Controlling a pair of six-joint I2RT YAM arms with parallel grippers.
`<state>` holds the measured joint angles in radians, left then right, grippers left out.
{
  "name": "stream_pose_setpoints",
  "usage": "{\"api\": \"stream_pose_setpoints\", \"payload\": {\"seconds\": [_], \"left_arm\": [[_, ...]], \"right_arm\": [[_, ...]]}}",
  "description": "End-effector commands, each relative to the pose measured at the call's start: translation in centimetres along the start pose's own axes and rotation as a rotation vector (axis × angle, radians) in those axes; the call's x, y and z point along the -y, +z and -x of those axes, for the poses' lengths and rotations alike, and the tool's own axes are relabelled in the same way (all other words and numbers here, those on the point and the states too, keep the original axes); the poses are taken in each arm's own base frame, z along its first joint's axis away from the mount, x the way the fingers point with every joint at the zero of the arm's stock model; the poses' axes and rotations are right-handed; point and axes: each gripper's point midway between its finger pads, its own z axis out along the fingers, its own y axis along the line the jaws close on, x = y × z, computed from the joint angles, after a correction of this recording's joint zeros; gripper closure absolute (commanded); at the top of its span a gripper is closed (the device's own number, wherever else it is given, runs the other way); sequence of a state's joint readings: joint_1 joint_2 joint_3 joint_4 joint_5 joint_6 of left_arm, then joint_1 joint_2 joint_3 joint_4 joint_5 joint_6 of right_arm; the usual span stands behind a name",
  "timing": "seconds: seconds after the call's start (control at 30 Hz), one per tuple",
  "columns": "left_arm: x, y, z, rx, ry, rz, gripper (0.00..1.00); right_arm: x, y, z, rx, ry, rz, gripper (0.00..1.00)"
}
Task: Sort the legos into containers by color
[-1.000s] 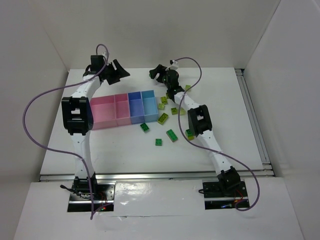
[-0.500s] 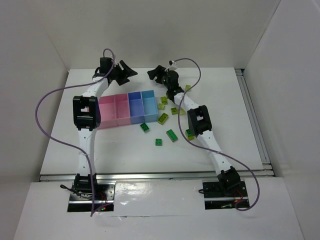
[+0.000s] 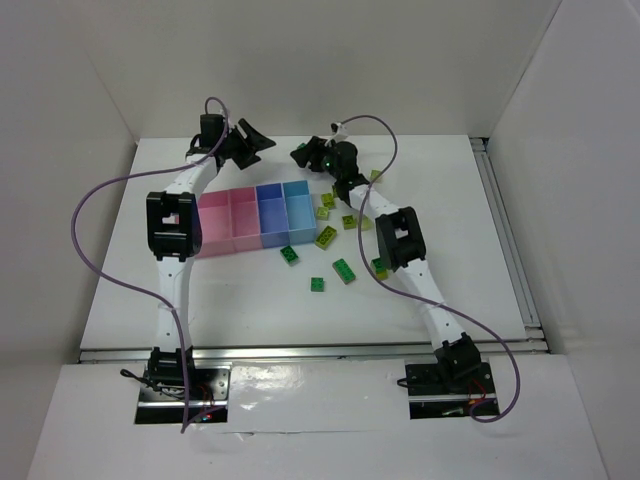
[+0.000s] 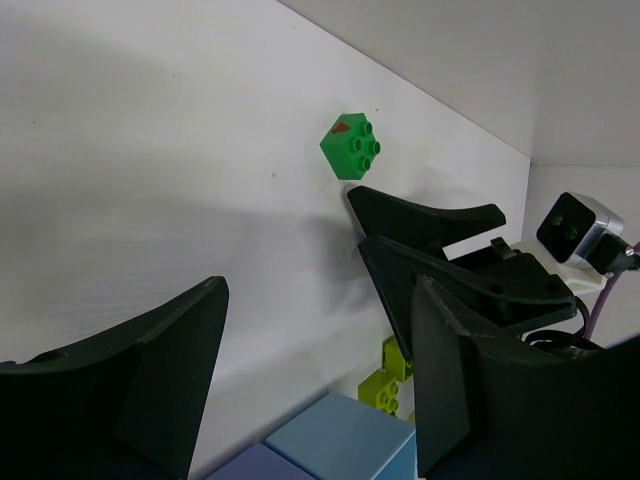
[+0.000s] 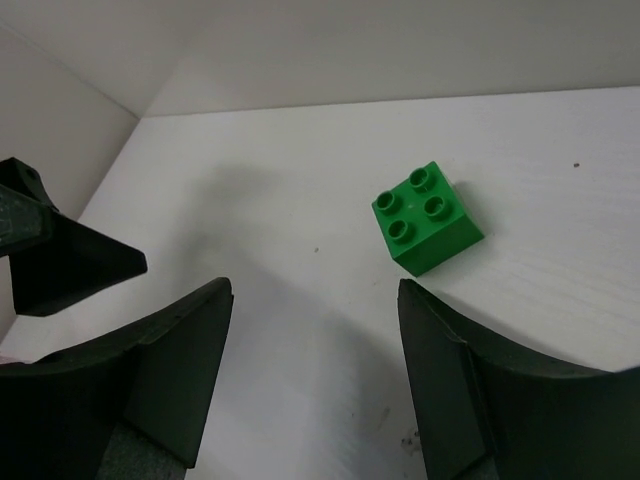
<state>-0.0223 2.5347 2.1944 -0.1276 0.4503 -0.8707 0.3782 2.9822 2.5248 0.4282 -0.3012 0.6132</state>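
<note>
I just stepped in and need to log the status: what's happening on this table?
Two arms are sorting legos by color into the pink and blue containers. The left gripper and right gripper are open and empty at the table's far side, the right one poised by a lone dark green brick. The other legos lie loose right of and in front of the containers, which look empty.

Nothing legible is showing on the legos [image 3: 344, 270], the containers [image 3: 245, 215] or the table [image 3: 250, 300], and a small red mark on one green brick [image 4: 351, 147] is appearing only as a smudge.
</note>
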Motion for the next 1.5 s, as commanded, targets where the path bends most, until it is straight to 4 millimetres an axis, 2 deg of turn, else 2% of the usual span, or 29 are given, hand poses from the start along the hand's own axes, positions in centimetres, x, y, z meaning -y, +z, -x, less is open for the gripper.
{"api": "stream_pose_setpoints", "payload": {"seconds": [0.0, 0.03, 0.07, 0.1, 0.13, 0.17, 0.23, 0.27, 0.3, 0.4, 0.43, 0.5, 0.53, 0.57, 0.6, 0.67, 0.7, 0.73, 0.77, 0.8, 0.87, 0.9, 1.03, 1.2, 1.23, 1.3, 1.37, 1.4, 1.47], "left_arm": [[0.4, 0.2, 0.8, 0.025, 0.003, -0.028, 0.23], [0.0, 0.3, 0.4, 0.016, -0.003, -0.020, 0.23], [0.2, 0.1, 0.5, 0.022, -0.008, -0.025, 0.23], [0.2, 0.1, 0.5, 0.022, -0.008, -0.026, 0.23], [0.2, 0.1, 0.5, 0.022, -0.008, -0.026, 0.23], [-0.2, 0.4, 0.3, 0.016, -0.025, -0.020, 0.22], [0.3, 0.6, 0.8, 0.033, -0.046, -0.039, 0.22], [0.0, 1.0, 0.7, 0.032, -0.062, -0.038, 0.22], [0.0, 1.7, 0.2, 0.027, -0.073, -0.045, 0.22], [0.8, 3.6, 0.1, 0.062, -0.135, -0.082, 0.22], [0.7, 4.1, 0.9, 0.100, -0.156, -0.087, 0.23], [1.8, 5.5, 0.2, 0.117, -0.238, -0.114, 0.23], [2.9, 5.8, 0.8, 0.142, -0.252, -0.142, 0.23], [1.5, 6.9, 0.8, 0.165, -0.287, -0.125, 0.23], [3.0, 7.8, 0.0, 0.171, -0.308, -0.156, 0.23], [4.3, 8.5, 0.8, 0.237, -0.326, -0.171, 0.22], [5.3, 9.0, 0.3, 0.252, -0.349, -0.200, 0.22], [4.7, 9.3, 0.4, 0.270, -0.373, -0.194, 0.22], [5.1, 9.8, -0.3, 0.270, -0.390, -0.195, 0.22], [5.0, 9.9, 0.2, 0.296, -0.428, -0.200, 0.22], [4.5, 11.4, -1.8, 0.267, -0.471, -0.201, 0.22], [4.2, 11.6, -1.7, 0.279, -0.496, -0.202, 0.23], [3.4, 12.9, -3.6, 0.293, -0.533, -0.160, 0.24], [1.8, 13.2, -3.4, 0.343, -0.567, -0.134, 0.25], [2.6, 12.8, -2.9, 0.352, -0.572, -0.163, 0.25], [1.9, 12.9, -3.7, 0.339, -0.582, -0.163, 0.27], [2.2, 11.8, -2.2, 0.358, -0.592, -0.203, 0.27], [1.7, 11.9, -2.9, 0.341, -0.594, -0.194, 0.27], [0.6, 11.4, -2.1, 0.343, -0.599, -0.191, 0.28]], "right_arm": [[-1.2, -0.8, 2.7, -0.016, -0.081, -0.018, 0.25], [-0.5, -0.9, 3.2, 0.002, -0.089, -0.065, 0.21], [-1.0, -1.0, 4.5, 0.026, -0.104, -0.075, 0.19], [-0.3, -1.3, 4.3, 0.018, -0.106, -0.111, 0.17], [-0.2, -1.7, 6.2, 0.051, -0.110, -0.138, 0.14], [-0.4, -1.9, 6.6, 0.056, -0.110, -0.147, 0.12], [0.9, -2.8, 7.8, 0.075, -0.107, -0.186, 0.08], [0.6, -2.9, 8.2, 0.077, -0.108, -0.185, 0.07], [-0.1, -3.2, 10.2, 0.104, -0.114, -0.177, 0.06], [-1.5, -3.8, 11.9, 0.112, -0.120, -0.146, 0.06], [-1.5, -4.1, 12.5, 0.108, -0.120, -0.145, 0.06], [-1.5, -4.7, 12.8, 0.082, -0.112, -0.150, 0.06], [-2.9, -5.2, 14.1, 0.092, -0.127, -0.132, 0.06], [-2.5, -5.7, 13.3, 0.074, -0.120, -0.144, 0.05], [-3.7, -6.5, 15.0, 0.092, -0.138, -0.123, 0.05], [-3.3, -7.6, 13.8, 0.060, -0.135, -0.144, 0.05], [-3.7, -8.0, 14.2, 0.065, -0.146, -0.140, 0.04], [-4.1, -8.6, 15.5, 0.083, -0.151, -0.142, 0.04], [-4.2, -8.8, 15.6, 0.082, -0.150, -0.142, 0.04], [-3.2, -9.2, 15.4, 0.071, -0.143, -0.162, 0.04], [-4.5, -9.5, 16.0, 0.069, -0.148, -0.129, 0.04], [-4.0, -9.7, 16.5, 0.074, -0.148, -0.138, 0.04], [-5.3, -9.9, 17.1, 0.073, -0.155, -0.101, 0.02], [-6.0, -9.9, 17.2, 0.064, -0.158, -0.070, 0.02], [-6.1, -9.9, 17.1, 0.059, -0.158, -0.063, 0.02], [-6.1, -9.9, 17.1, 0.058, -0.168, -0.063, 0.02], [-6.0, -9.9, 16.9, 0.051, -0.164, -0.067, 0.02], [-5.5, -9.8, 16.4, 0.044, -0.170, -0.072, 0.02], [-4.8, -10.1, 16.6, 0.040, -0.165, -0.087, 0.02]]}}
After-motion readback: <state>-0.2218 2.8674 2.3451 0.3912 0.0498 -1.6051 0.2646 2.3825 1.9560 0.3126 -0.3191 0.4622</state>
